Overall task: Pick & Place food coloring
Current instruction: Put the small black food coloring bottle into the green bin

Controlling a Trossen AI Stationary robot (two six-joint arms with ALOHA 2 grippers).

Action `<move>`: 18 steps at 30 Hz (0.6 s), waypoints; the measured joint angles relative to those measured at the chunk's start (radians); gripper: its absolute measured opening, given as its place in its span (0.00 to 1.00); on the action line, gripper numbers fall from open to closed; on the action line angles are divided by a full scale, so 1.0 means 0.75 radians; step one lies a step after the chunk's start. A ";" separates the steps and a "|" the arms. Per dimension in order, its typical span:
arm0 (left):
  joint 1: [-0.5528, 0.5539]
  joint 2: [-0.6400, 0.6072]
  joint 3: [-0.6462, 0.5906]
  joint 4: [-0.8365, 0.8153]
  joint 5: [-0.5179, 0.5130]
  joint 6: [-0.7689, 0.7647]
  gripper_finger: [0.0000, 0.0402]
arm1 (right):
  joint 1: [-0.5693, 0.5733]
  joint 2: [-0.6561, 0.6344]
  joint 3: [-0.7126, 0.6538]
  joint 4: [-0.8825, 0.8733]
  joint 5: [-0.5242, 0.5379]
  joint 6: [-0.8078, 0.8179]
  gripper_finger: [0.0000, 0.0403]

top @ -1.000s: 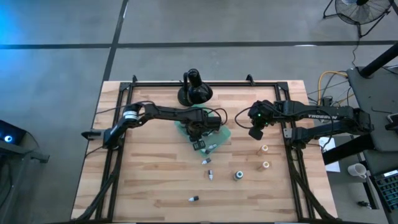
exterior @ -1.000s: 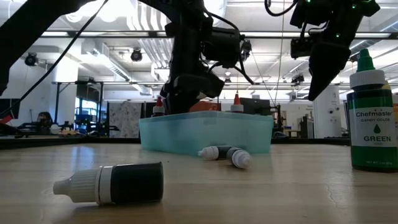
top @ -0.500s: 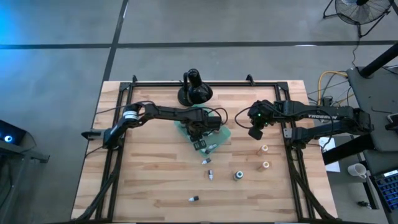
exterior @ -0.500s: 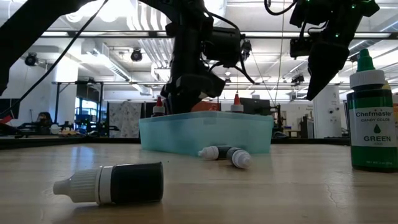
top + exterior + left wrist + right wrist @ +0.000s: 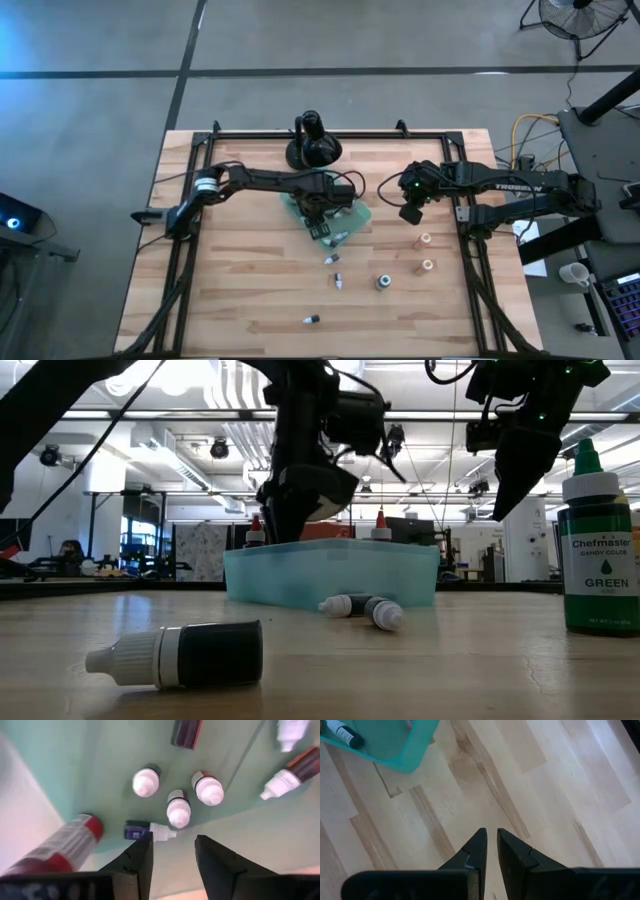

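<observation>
while several food coloring bottles (image 5: 178,809) stand or lie inside the teal tray (image 5: 355,215) near the middle of the table (image 5: 240,290), others are scattered on the wood in front of it: two small ones (image 5: 362,607) lie just beside the tray's front wall, a dark bottle with a white cap (image 5: 178,654) lies on its side closest to the low camera, and a green bottle (image 5: 599,550) stands upright at the right edge of that view. from above, two orange-capped bottles (image 5: 426,252) stand apart toward the right side. the left gripper (image 5: 171,847) hangs over the tray with its fingers parted and nothing between them, a dark blue bottle (image 5: 147,829) lying just past their tips. the right gripper (image 5: 490,845) hovers over bare wood to the right of the tray, fingers nearly together and empty. a black stand (image 5: 311,143) sits behind the tray.
</observation>
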 joint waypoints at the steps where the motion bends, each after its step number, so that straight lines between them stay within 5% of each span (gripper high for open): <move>1: 0.000 -0.015 0.000 -0.001 -0.020 0.000 0.30 | 0.000 0.000 0.000 0.000 0.000 0.000 0.09; 11: -0.004 -0.223 0.000 0.004 -0.285 -0.007 0.30 | 0.000 -0.001 0.000 0.001 -0.002 0.000 0.09; 18: -0.005 -0.349 -0.001 0.030 -0.298 -0.062 0.30 | 0.000 -0.001 0.000 0.002 -0.001 -0.023 0.09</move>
